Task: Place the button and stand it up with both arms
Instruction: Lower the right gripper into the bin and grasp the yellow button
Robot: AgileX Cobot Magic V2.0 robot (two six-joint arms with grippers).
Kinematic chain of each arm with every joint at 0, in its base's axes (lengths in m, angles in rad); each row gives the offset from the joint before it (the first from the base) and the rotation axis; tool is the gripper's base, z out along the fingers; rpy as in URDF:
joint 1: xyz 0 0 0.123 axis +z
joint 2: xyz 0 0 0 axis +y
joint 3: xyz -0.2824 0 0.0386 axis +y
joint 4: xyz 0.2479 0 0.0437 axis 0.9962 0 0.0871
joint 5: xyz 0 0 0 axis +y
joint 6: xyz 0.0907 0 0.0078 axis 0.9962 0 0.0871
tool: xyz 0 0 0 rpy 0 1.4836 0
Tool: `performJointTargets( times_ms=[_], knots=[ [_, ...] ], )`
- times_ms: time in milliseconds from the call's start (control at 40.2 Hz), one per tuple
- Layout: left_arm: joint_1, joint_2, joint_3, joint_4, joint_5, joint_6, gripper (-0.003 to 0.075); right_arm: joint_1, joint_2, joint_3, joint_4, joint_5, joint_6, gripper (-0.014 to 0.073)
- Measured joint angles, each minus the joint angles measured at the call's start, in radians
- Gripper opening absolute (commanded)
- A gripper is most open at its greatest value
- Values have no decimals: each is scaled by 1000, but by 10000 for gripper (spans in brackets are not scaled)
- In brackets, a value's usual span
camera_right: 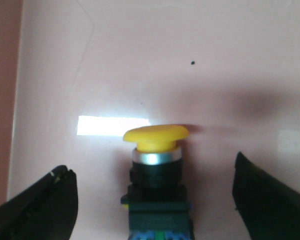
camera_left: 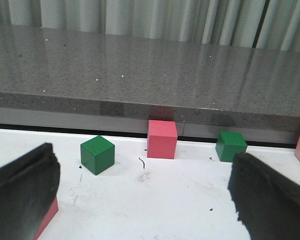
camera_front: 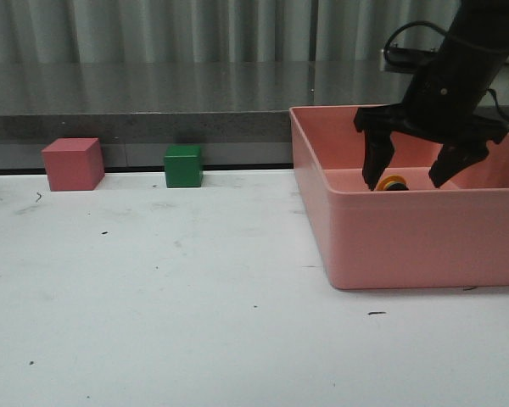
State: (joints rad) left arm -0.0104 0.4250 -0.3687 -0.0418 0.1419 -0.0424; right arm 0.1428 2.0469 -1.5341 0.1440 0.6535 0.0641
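Down inside the big pink bin (camera_front: 390,246) on the right of the table (camera_front: 153,297), the right gripper (camera_front: 414,180) hangs with its jaws spread wide on either side of the button (camera_right: 156,170), which lies on the bin floor, ungrasped. The left gripper (camera_left: 140,200), open and empty too, hovers over the table near a pink block (camera_left: 162,139) and two green blocks (camera_left: 97,154). So it looks like early days: grabbing, lifting out, placing and standing the button all seem still to come.
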Motion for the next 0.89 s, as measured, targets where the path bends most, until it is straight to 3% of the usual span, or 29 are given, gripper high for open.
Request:
performJointTargets(
  times_ms=[224,472,596,895],
  knots=[
    [0,0,0,0,0,0,658,0,87,-70,0,19,0,612],
    [0,0,0,0,-1,0,658,0,89,-76,0,36,0,284],
    [0,0,0,0,-1,0,658,0,89,-79,2,45,0,178],
    [0,0,0,0,-1,0,658,0,87,-176,2,167,0,161]
  ],
)
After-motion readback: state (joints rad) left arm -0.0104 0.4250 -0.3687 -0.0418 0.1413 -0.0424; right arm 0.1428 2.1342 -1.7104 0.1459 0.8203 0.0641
